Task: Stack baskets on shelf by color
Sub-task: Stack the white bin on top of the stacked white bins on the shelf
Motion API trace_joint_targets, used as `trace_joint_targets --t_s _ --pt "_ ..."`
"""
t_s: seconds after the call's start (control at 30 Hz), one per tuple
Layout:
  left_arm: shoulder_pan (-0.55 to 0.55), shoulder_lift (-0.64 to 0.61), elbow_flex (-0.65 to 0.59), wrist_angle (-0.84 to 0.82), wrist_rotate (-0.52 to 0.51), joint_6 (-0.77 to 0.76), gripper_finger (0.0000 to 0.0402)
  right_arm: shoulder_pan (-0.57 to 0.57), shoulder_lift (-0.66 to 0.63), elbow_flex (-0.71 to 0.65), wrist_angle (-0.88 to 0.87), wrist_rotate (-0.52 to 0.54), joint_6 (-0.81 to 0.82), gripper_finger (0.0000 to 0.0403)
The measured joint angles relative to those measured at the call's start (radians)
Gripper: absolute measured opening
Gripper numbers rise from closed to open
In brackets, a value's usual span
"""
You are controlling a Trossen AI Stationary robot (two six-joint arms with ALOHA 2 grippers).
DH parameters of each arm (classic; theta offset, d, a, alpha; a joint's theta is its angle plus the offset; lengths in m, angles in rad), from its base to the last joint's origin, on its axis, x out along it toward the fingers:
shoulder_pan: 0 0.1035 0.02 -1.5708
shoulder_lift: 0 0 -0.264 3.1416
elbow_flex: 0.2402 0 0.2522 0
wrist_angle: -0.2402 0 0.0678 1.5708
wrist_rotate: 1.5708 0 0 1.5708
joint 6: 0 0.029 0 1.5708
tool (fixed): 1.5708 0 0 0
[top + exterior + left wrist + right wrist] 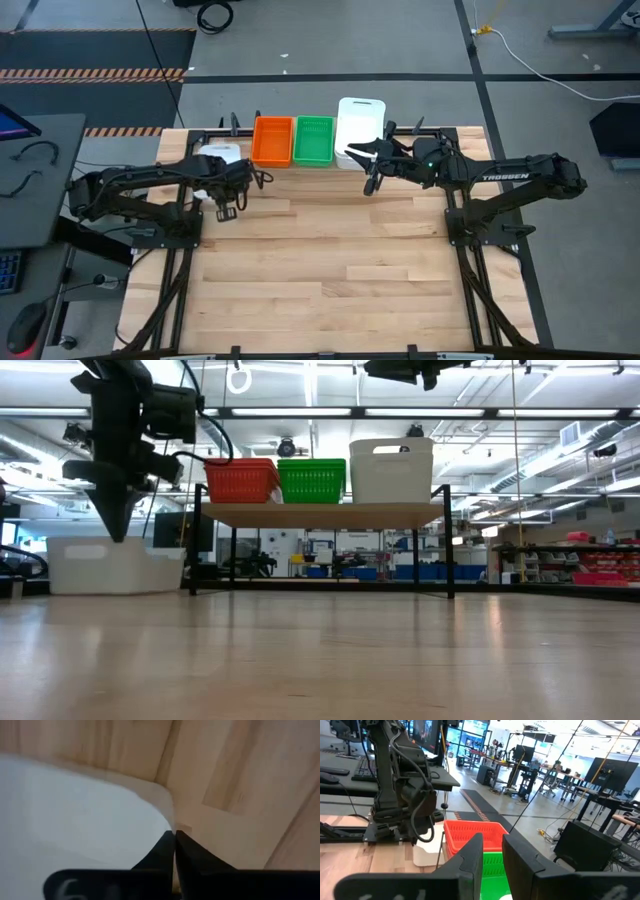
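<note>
On the shelf (pixel 320 514) at the table's far edge stand orange baskets (pixel 240 480), green baskets (pixel 312 480) and a white basket (pixel 392 470), side by side. Another white basket (pixel 112 565) rests by its bottom on the table, left of the shelf. My left gripper (pixel 120 532) points down at this basket's rim and is shut on it. My right gripper (pixel 366 168) is held level above the table beside the shelf's white basket (pixel 358 128). It is open, with nothing between its fingers (pixel 472 857). My left gripper pinches the white basket's rim (pixel 167 817) near a rounded corner, one finger inside the basket and one outside. The fingers (pixel 192 857) come from above, pointing down. Only their free ends reach the rim. The basket's bottom is on the table.
The wooden tabletop (pixel 330 270) stretches from the shelf toward the near edge. The shelf's thin black legs (pixel 449 545) stand at the far edge. Both arm bases are mounted at the table's left and right sides.
</note>
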State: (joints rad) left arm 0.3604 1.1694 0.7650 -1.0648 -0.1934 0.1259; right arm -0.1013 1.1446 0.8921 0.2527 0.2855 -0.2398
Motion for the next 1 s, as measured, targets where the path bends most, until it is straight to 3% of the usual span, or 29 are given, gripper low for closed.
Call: trace_joint_targets --t_s 0.3,0.5,0.87,1.0 --pt "-0.052 0.005 0.003 -0.005 0.055 -0.063 0.0004 0.0 0.0 0.0 0.0 0.0 0.0 0.0077" --pt "-0.099 0.005 0.076 -0.007 0.145 -0.149 0.0002 0.0 0.0 0.0 0.0 0.0 0.0 0.0077" --pt "-0.36 0.005 0.135 0.01 0.17 -0.515 0.0001 0.001 0.0 0.0 -0.007 0.0 0.0 0.0077" --pt "-0.467 0.009 0.135 0.098 0.171 -0.621 0.0001 0.011 0.0 0.0 -0.007 0.0 0.015 0.0077"
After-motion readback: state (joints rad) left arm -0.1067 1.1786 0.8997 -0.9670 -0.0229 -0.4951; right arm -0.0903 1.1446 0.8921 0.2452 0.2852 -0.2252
